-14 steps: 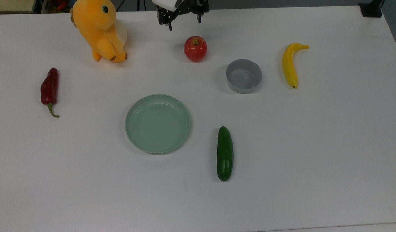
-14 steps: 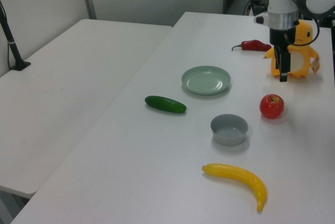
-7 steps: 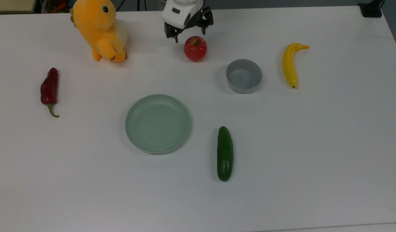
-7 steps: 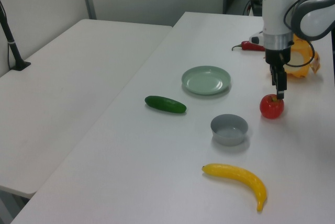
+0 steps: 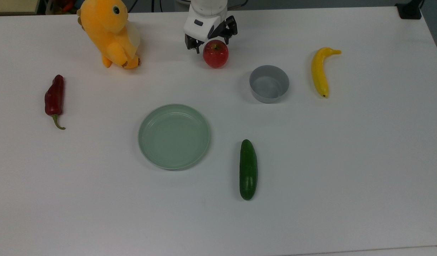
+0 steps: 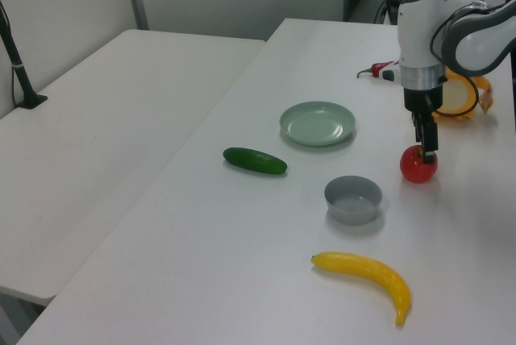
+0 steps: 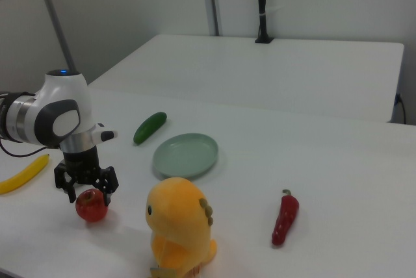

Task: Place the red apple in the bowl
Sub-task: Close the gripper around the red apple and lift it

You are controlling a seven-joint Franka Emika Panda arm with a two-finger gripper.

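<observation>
Round, glossy red apple [image 5: 215, 54] with a short stem in a greenish-yellow dimple — sitting on the white table [image 5: 311, 160], upright, at about 12 o'clock in the top view. Small, deep grey bowl [image 5: 269, 84] with straight walls near it, at roughly 4 o'clock from the apple in the top view, not touching. Black two-finger gripper [image 5: 211, 43] on the white arm poised directly over the apple, fingers spread wide on either side of its upper part, holding nothing — whether the fingertips touch the skin cannot be told. In the right view, gripper [image 7: 86, 188] just above the apple [image 7: 91, 204], one finger at each side. In the left view, apple [image 6: 418, 164] at 2 o'clock from the bowl [image 6: 352, 198], with the gripper [image 6: 427, 148] at its top. Around them: a yellow banana [image 5: 321, 71], a dark green cucumber [image 5: 248, 169], a pale green shallow plate [image 5: 174, 136], a dark red chili pepper [image 5: 54, 100], an orange plush toy [image 5: 110, 32].
</observation>
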